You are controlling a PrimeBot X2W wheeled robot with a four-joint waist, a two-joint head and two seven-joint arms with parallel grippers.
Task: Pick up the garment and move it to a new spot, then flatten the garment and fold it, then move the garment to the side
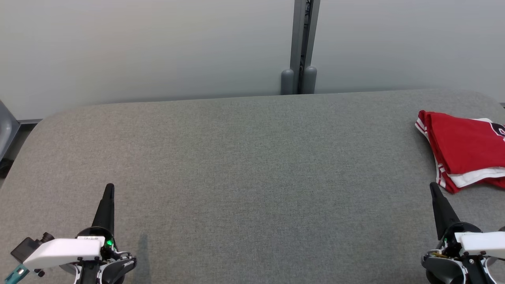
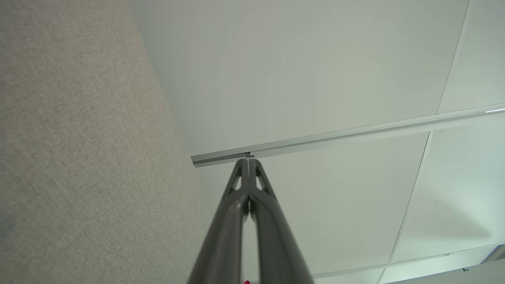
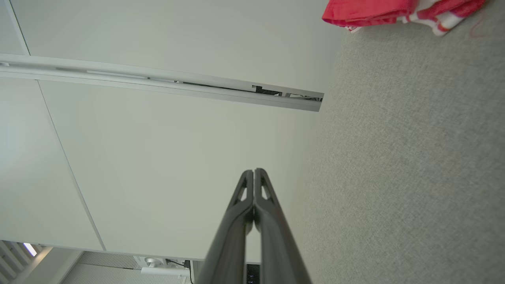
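Down at the near edge, the left gripper [image 1: 109,187] sits by the near-left corner and the right gripper [image 1: 432,185] by the near-right one. Both have their long dark fingers pressed together into a single point with nothing in them, and white housings behind. The tabletop [image 1: 236,157] is covered in a grey woven fabric, matte and kinda felt-like, with rounded far corners. The garment [image 1: 461,146] lies at the right edge, a bit past the right gripper's tip but not touching it. It's red cloth with white striped trim, folded into a flat-ish stack of layers, with a white layer peeking out along its near side. There's some dark print on top, but the frame cuts it off so I can't read it. Behind the far edge there's a pale, smooth panelled wall [image 1: 138,47], with a grey metal post [image 1: 303,35] running up the seam and two rounded grey caps [image 1: 287,82] at its foot.
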